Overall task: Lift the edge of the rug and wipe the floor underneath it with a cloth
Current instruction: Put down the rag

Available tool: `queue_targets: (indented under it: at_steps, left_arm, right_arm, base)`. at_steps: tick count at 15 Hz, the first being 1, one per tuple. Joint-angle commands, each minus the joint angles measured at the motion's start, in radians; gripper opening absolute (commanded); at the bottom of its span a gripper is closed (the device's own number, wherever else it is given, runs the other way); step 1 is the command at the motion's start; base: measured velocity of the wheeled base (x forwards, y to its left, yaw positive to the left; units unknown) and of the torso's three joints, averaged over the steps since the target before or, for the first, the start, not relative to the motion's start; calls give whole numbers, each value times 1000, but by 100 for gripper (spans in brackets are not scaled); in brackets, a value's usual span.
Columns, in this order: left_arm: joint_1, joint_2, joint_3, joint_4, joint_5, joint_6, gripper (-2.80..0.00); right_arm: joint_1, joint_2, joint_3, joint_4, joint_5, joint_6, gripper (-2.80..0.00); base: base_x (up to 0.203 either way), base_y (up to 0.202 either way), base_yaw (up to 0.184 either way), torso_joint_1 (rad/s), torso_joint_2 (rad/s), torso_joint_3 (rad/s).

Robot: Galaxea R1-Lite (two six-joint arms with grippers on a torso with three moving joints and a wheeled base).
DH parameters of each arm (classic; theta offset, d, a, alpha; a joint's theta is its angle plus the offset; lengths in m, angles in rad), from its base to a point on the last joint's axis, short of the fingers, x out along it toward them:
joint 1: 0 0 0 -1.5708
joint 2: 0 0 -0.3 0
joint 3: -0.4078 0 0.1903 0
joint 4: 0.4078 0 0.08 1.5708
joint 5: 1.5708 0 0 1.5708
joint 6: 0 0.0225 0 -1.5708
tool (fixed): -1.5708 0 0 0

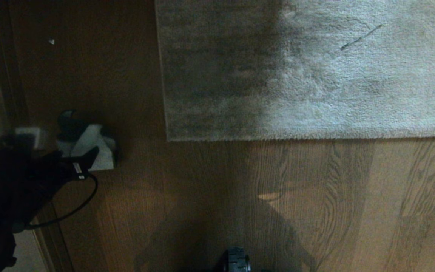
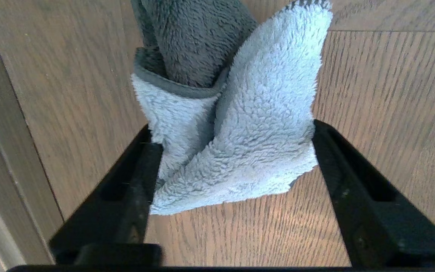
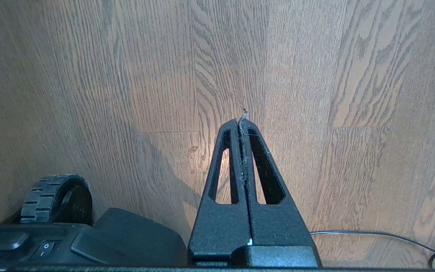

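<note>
Left gripper (image 2: 236,151) with fingers spread around crumpled cloth (image 2: 236,124) on floor (image 1: 202,196), left of flat rug edge (image 1: 278,136); right gripper (image 3: 243,121) closed, empty; risk: pinching one loose fold, so cloth slips

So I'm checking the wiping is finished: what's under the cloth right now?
The cloth lies bunched on bare wood floor, between the open left gripper's fingers, apart from the rug. The patch directly beneath it is covered, so its state can't be seen.
</note>
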Motion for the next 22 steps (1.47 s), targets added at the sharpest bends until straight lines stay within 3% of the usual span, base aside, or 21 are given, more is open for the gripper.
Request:
queue_targets:
  at_steps: [1, 22]
  left_arm:
    - [0, -15, 10, -9, 0, -1, 0]
    - [12, -224, 243, -7, 13, -2, 0]
  right_arm:
    - [0, 0, 0, 0, 0, 2, -280]
    - [0, 1, 0, 0, 0, 2, -280]
  base:
    - [0, 0, 0, 0, 0, 0]
    - [0, 0, 0, 0, 0, 0]
